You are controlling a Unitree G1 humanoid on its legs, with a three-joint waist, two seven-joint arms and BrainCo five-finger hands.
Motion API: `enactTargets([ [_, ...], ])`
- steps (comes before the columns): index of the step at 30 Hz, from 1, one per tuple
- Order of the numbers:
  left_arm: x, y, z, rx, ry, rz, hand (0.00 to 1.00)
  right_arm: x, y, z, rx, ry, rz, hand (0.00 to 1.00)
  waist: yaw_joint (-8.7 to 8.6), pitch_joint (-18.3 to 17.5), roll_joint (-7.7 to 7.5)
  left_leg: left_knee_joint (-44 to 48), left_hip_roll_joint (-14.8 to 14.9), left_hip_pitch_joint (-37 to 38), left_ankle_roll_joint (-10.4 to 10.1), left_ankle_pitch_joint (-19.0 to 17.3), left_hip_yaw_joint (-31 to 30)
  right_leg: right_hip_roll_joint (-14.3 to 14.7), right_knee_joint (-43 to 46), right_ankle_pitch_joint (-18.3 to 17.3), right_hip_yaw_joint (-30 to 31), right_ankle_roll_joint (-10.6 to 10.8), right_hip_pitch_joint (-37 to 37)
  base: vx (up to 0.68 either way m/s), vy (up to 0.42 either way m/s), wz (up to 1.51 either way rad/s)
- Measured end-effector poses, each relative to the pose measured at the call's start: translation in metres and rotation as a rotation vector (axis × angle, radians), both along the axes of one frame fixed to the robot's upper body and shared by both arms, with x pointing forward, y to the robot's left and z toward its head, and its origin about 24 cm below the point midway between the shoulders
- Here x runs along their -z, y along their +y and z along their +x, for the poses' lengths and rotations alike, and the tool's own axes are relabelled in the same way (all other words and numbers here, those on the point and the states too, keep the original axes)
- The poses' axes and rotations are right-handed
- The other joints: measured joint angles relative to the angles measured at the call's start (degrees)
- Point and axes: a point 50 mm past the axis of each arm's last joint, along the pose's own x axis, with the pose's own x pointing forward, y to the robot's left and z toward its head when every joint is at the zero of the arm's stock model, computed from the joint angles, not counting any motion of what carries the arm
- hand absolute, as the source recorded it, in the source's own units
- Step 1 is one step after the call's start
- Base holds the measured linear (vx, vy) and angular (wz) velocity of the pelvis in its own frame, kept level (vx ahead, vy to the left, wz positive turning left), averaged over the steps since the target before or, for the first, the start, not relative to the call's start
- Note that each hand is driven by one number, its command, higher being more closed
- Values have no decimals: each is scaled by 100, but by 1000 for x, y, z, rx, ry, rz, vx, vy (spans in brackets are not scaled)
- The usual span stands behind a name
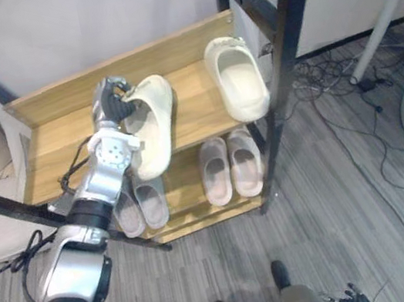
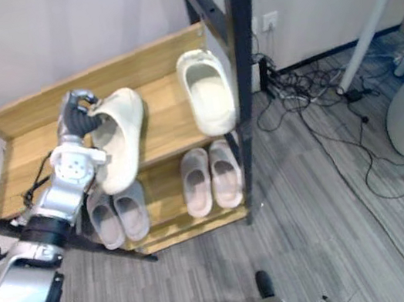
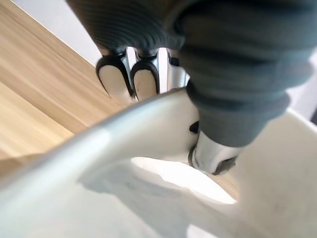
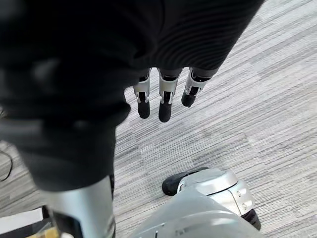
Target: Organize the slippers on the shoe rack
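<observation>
The left hand (image 1: pixel 110 98) grips a cream slipper (image 1: pixel 156 132) by its strap, tilted over the wooden shoe rack (image 1: pixel 51 138). The right hand (image 4: pixel 165 99) hangs with fingers straight above grey striped floor (image 4: pixel 257 114).

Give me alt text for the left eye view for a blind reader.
The robot's left hand grips a cream slipper at the upper shelf of a wooden shoe rack. A second cream slipper lies on that shelf to its right, and two pale pairs sit on the lower shelf.
</observation>
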Motion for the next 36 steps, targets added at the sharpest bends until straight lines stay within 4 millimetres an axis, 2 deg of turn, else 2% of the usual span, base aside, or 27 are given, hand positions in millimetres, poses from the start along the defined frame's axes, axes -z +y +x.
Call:
enactTargets([
  [12, -13, 8, 6, -76, -39, -27, 100, -3, -1, 5, 4, -25, -17, 0, -83, 45, 72, -2, 23, -28, -59, -60, 389, 79, -42, 119, 377, -8, -227, -5, -12, -20],
  [13, -13, 6, 7, -76, -35, -34, 0, -3, -1, 5, 3, -24, -20, 0, -80, 46, 72, -3, 23, -29, -60, -61, 389, 80, -45, 119, 382, -8, -230, 0, 0, 0],
  [21, -19, -1, 16, -102, -27, -82, 0, -4, -1, 7, -7, -31, -29, 0, -100, 57, 82, -6, 3, -28, -46, -97, 536, 80, -69, 168, 520, 15, -290, 1, -9, -9],
  [30, -20, 0, 17, -110, -29, -144, 0, -6, -1, 10, -11, -43, -32, 0, -160, 78, 109, -6, -8, -23, -42, -101, 540, 73, -115, 193, 528, 22, -269, -1, -5, -1],
  [36, -14, -17, 19, -59, -21, -285, 0, -6, -1, 11, -13, -47, -32, 0, -230, 84, 118, -5, -22, 9, -37, -98, 330, 33, -123, 183, 331, 36, -129, 2, -13, 17],
])
